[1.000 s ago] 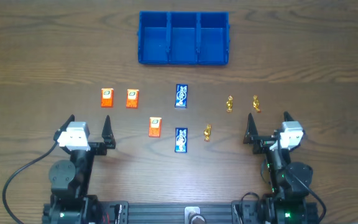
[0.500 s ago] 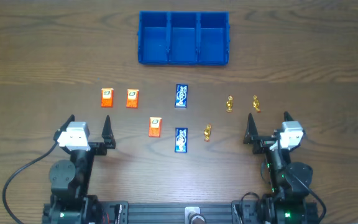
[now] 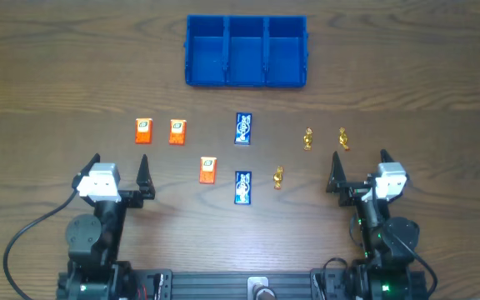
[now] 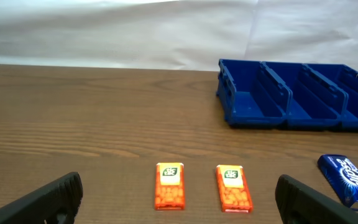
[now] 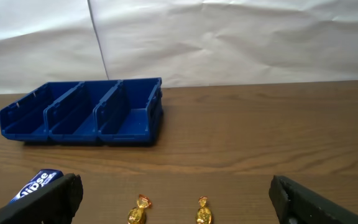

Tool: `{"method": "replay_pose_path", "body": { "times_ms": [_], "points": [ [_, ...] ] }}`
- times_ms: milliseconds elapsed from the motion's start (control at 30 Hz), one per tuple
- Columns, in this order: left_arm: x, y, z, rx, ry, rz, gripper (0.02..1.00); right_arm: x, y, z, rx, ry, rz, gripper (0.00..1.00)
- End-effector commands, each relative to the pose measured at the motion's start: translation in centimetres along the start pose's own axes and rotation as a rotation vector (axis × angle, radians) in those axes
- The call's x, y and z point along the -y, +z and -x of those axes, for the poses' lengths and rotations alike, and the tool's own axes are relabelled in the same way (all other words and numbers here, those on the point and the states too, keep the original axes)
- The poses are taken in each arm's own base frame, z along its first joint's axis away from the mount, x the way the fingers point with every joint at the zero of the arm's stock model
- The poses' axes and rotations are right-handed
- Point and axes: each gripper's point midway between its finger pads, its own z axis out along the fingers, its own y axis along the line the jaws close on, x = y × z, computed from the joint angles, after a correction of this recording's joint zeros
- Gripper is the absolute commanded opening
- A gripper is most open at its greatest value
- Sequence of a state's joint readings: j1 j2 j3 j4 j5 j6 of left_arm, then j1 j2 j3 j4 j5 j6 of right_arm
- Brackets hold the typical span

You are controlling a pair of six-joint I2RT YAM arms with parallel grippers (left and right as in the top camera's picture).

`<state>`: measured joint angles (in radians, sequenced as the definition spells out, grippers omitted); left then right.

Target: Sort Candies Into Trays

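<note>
Just beyond the spread, empty left gripper (image 3: pixel 119 160) lie orange boxes (image 3: pixel 143 131); seemingly gold sweets (image 3: pixel 308 138) sit nearer the right gripper (image 3: pixel 360 157), also spread.

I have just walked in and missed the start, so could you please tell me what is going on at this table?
Nothing is being handled yet. The left gripper and the right gripper sit open near their bases, each holding nothing. Three orange candy boxes, two blue packs and three gold-wrapped candies lie loose on the wooden table. The blue three-compartment tray beyond them is empty.
</note>
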<state>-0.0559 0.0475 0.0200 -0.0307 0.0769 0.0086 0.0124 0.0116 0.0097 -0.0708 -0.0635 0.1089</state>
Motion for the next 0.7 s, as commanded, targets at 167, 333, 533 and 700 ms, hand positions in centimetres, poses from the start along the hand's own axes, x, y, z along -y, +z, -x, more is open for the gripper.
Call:
{"method": "replay_pose_path", "body": {
  "times_ms": [167,333,533,700],
  "points": [
    [0.1,0.1,-1.6,-0.049,0.012,-0.01,0.996,0.4,0.0,0.0,0.002,-0.006,-0.017,0.998],
    [0.4,0.0,-1.6,-0.051,-0.052,-0.024,0.998,0.4,0.0,0.0,0.002,-0.006,-0.017,0.998],
    [0.4,-1.2,3.4,-0.121,-0.096,0.002,0.998,0.4,0.0,0.0,0.002,-0.006,-0.017,0.998],
    [0.9,-0.1,6.2,-0.403,-0.1,0.012,0.998,0.4,0.0,0.0,0.002,-0.006,-0.017,0.998]
  ]
}}
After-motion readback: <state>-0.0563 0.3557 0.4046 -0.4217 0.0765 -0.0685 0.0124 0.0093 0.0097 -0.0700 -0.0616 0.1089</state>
